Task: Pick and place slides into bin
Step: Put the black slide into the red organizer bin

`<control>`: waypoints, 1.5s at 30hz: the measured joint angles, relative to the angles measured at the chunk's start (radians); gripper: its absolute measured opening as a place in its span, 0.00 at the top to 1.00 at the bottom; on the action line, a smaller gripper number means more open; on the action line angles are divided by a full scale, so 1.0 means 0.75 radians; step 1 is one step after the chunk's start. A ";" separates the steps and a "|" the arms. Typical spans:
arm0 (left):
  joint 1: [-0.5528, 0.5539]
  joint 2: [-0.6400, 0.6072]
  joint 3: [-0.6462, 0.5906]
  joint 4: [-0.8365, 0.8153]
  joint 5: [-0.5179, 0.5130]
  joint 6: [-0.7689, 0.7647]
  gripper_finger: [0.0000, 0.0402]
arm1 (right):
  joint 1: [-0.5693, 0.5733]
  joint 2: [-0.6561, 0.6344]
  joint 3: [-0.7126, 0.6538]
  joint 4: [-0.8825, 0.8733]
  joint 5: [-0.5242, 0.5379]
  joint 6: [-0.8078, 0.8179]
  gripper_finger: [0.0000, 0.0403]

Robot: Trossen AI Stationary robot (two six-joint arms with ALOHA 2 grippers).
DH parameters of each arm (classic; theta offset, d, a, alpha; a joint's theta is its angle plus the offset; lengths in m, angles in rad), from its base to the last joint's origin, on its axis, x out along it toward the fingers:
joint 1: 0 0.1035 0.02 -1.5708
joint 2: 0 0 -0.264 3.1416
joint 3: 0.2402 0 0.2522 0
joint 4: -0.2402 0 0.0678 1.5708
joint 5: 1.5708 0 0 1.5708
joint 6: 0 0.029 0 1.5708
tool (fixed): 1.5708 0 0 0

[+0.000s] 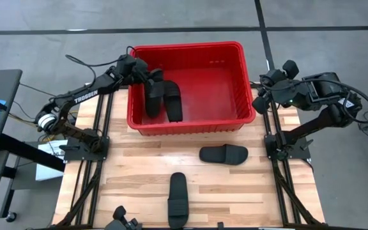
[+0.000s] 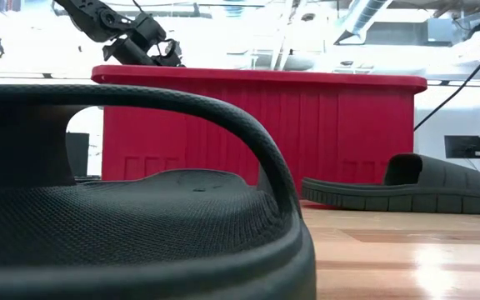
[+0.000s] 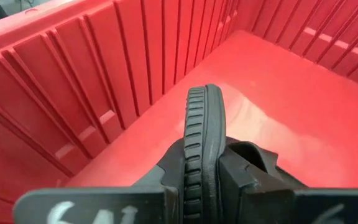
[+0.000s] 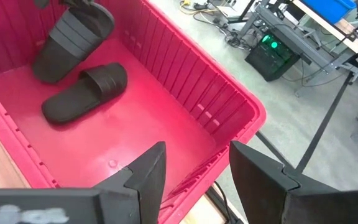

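The red bin (image 1: 245, 83) stands at the table's far middle. My left gripper (image 1: 147, 75) reaches into its left part and is shut on one black slide (image 1: 153, 96), which also shows in the right wrist view (image 4: 67, 40). A second slide (image 1: 173, 101) lies flat, sole down, on the bin floor beside it. Two more slides lie sole down on the table, one (image 1: 223, 154) in front of the bin and one (image 1: 177, 198) near the front edge. My right gripper (image 1: 260, 97) is open and empty at the bin's right rim. My left gripper pinches the slide's sole between its two fingers (image 3: 244, 171), and the sole's ribbed edge (image 3: 197, 124) stands up between them. The fingers come slanting down from the table's left. The slide hangs tilted below them, and I cannot tell whether its lower end (image 4: 42, 71) touches the bin floor.
The bin's right half (image 4: 135, 118) holds nothing. The slide near the front edge fills the low view's foreground (image 2: 140, 208). Bare wooden table (image 1: 133, 172) lies around the two loose slides. Arm frames stand at both table sides.
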 joint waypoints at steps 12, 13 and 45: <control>-0.019 -0.063 0.191 -0.338 0.029 -0.232 0.92 | 0.000 0.000 0.000 0.000 0.002 -0.028 0.58; -0.022 -0.063 0.210 -0.375 0.030 -0.251 0.92 | 0.000 0.000 0.000 0.000 0.002 -0.030 0.58; -0.130 0.155 0.370 -0.311 -0.037 -0.256 0.92 | -0.001 0.001 0.001 0.000 0.001 -0.093 0.58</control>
